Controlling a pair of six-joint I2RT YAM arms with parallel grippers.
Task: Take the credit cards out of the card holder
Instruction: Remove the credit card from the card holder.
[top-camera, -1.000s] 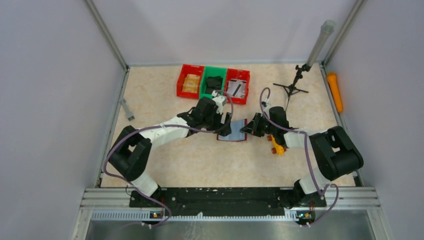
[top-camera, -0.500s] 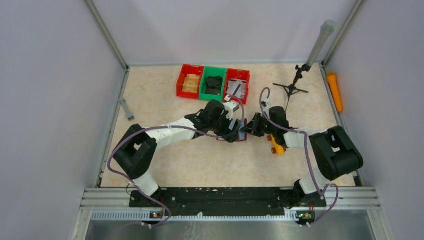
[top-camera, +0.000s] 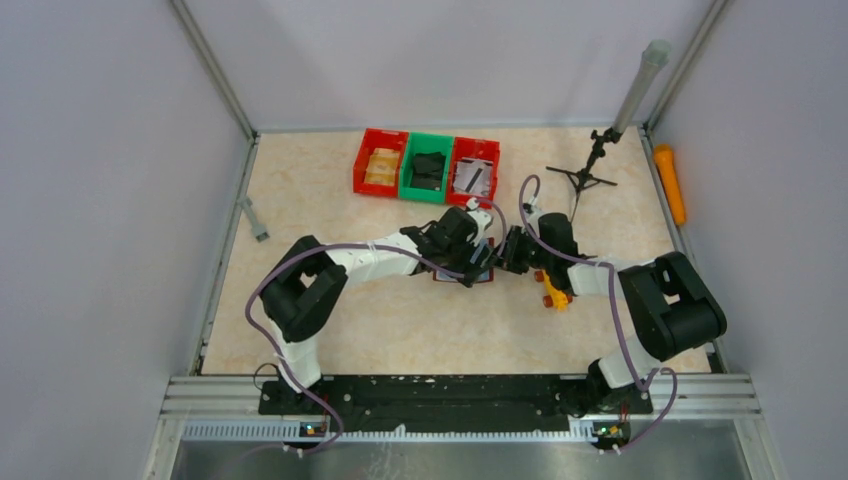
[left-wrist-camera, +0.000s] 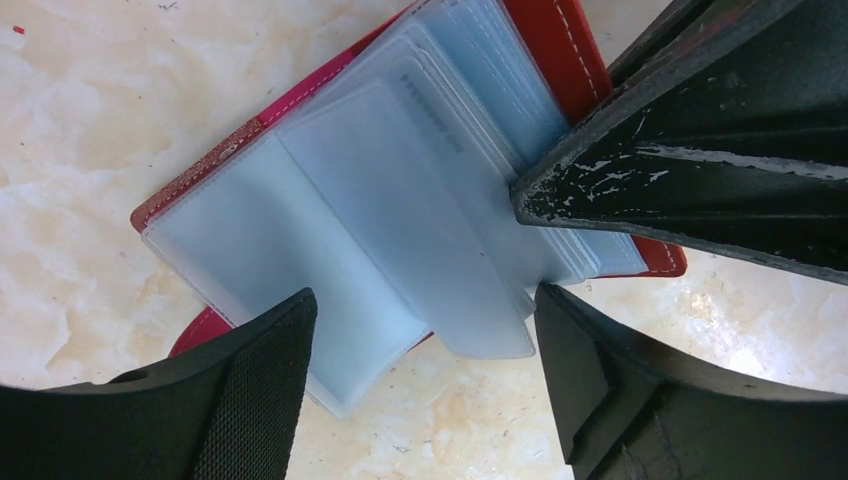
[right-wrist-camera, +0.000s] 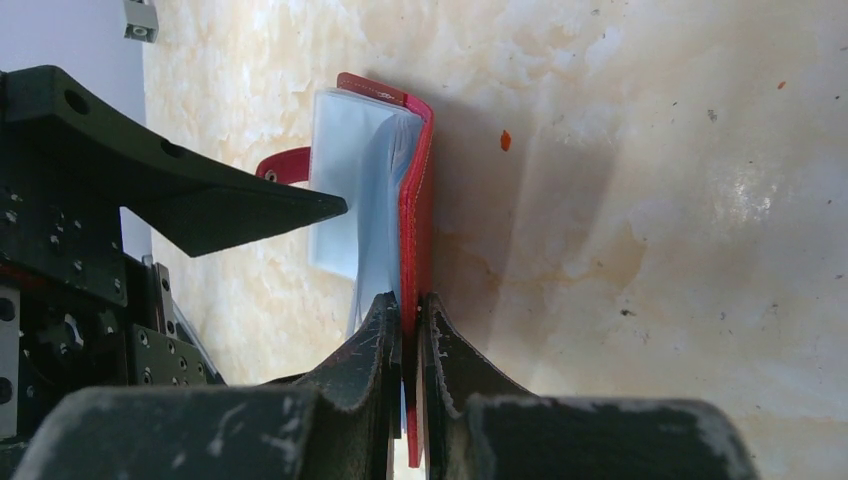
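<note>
The card holder (left-wrist-camera: 560, 40) lies open on the table, a red cover with pale blue sleeves (left-wrist-camera: 380, 220) fanned out. My left gripper (left-wrist-camera: 425, 385) is open just above it, one finger at each side of the sleeves' near edge. My right gripper (right-wrist-camera: 410, 335) is shut on the red cover's edge (right-wrist-camera: 417, 200) and holds that flap upright; its black fingers (left-wrist-camera: 700, 150) also show in the left wrist view. In the top view the holder (top-camera: 484, 277) is mostly hidden under the left gripper (top-camera: 470, 262), with the right gripper (top-camera: 503, 258) beside it. No loose cards show.
Two red bins (top-camera: 380, 160) (top-camera: 474, 170) with a green bin (top-camera: 428, 168) between them stand at the back. A black tripod stand (top-camera: 585, 175) is at the back right, an orange cylinder (top-camera: 670, 185) along the right wall, and a yellow-orange toy (top-camera: 553, 292) sits under the right arm.
My left arm has moved a little right and lower over the holder, covering the sleeves in the top view. The right gripper has kept its hold and place.
</note>
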